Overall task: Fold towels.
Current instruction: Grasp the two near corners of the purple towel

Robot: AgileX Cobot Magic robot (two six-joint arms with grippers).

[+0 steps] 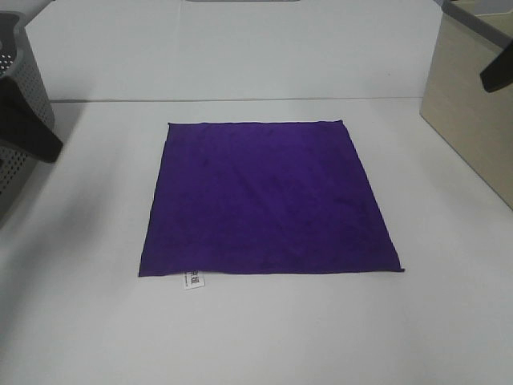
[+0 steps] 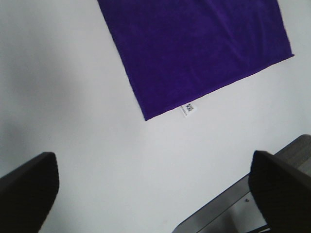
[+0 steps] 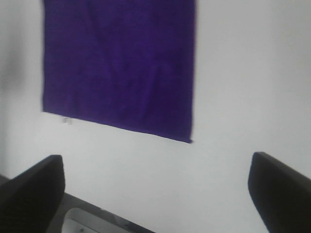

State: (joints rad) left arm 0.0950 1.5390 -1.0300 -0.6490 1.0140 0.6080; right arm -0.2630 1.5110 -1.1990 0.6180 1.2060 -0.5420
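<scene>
The deep purple towel (image 1: 268, 196) lies spread flat as a square on the white table (image 1: 264, 337), with its small white tag (image 1: 192, 280) at the near edge by the near-left corner. My left gripper (image 1: 30, 124) hangs high at the far left, away from the towel. My right gripper (image 1: 498, 70) hangs high at the far right. The left wrist view shows the towel (image 2: 199, 48) and tag (image 2: 188, 109) far below the left gripper (image 2: 155, 194), which is open and empty. The right wrist view shows the towel (image 3: 119, 68) below the right gripper (image 3: 155, 194), also open and empty.
A grey perforated basket (image 1: 16, 152) stands at the left edge behind the left gripper. A beige box (image 1: 469, 120) stands at the right. The table's grey front rim (image 2: 228, 208) shows in the left wrist view.
</scene>
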